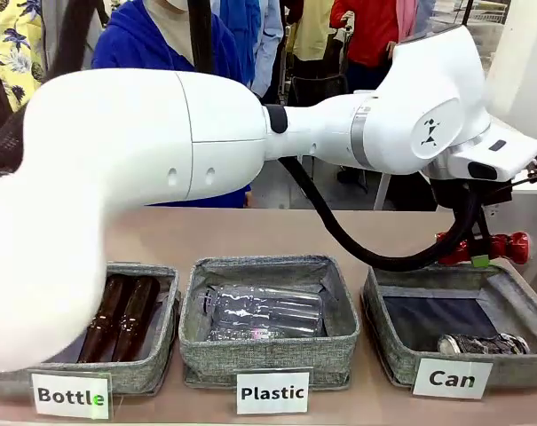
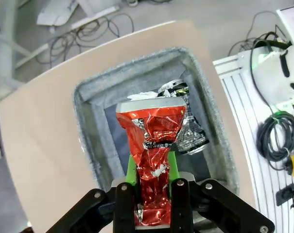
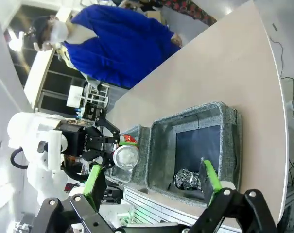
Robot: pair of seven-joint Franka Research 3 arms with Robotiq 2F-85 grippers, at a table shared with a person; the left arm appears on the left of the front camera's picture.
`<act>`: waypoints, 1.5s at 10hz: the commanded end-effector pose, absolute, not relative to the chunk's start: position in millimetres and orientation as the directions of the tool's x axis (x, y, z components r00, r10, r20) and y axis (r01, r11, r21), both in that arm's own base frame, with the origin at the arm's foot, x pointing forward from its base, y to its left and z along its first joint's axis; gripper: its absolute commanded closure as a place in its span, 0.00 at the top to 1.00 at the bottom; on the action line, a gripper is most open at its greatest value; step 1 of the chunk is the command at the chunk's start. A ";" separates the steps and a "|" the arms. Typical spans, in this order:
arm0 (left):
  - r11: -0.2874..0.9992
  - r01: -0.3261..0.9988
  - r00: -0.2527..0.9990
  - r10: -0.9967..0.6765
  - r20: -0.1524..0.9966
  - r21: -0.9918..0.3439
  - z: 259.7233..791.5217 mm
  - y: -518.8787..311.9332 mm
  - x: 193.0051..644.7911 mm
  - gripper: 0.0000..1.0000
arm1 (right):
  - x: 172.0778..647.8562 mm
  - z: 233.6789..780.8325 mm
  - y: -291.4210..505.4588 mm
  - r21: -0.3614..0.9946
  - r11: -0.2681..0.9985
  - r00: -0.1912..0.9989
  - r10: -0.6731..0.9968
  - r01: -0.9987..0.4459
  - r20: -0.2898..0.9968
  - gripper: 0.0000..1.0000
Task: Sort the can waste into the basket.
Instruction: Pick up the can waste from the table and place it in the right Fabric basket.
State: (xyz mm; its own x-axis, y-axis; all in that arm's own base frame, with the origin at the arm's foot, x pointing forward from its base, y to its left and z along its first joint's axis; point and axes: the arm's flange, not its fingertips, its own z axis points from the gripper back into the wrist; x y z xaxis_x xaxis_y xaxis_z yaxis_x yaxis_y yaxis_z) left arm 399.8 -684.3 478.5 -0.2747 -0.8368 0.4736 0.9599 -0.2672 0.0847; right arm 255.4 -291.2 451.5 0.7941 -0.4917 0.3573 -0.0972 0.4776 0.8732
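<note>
My left arm reaches across to the right side of the table. Its gripper (image 1: 477, 257) is shut on the crushed red can (image 1: 515, 245) and holds it above the back rim of the grey "Can" basket (image 1: 401, 355). In the left wrist view the red can (image 2: 154, 141) sits pinched between the green pads (image 2: 131, 170), directly over the basket's (image 2: 83, 111) dark bottom. The silver can (image 1: 484, 343) lies inside the basket by its front wall, also seen as silver can (image 2: 188, 128). My right gripper (image 3: 152, 184) is held open off to the side.
A "Plastic" bin (image 1: 268, 359) with clear bottles stands in the middle and a "Bottle" bin (image 1: 153, 373) with brown bottles on the left. A person in blue (image 1: 139, 40) stands at the far side. Cables and equipment lie beside the table (image 2: 278, 136).
</note>
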 end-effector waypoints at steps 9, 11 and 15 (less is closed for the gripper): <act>-0.240 0.971 -0.224 -0.888 0.402 0.012 501.3 -690.6 413.6 1.00 | 259.3 457.3 -294.8 0.877 0.474 0.791 -0.504 -0.083 0.347 1.00; -0.139 0.982 -0.082 -0.923 0.376 -0.127 515.7 -643.6 409.8 1.00 | 257.3 452.3 -292.3 0.872 0.481 0.796 -0.489 -0.096 0.357 1.00; 0.202 0.954 0.269 -0.905 0.329 -0.222 535.5 -473.8 374.2 1.00 | 366.3 461.2 -179.5 0.854 0.467 0.927 -0.163 -0.229 0.338 1.00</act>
State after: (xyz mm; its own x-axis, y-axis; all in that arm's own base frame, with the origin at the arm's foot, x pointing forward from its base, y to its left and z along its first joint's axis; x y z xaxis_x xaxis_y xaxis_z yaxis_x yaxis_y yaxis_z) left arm 436.4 -559.4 562.6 0.1773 -0.9334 0.3120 0.9736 0.1200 -0.1943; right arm 338.4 -197.5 456.4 0.9052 -0.2429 0.3486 -0.2045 0.4701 0.8586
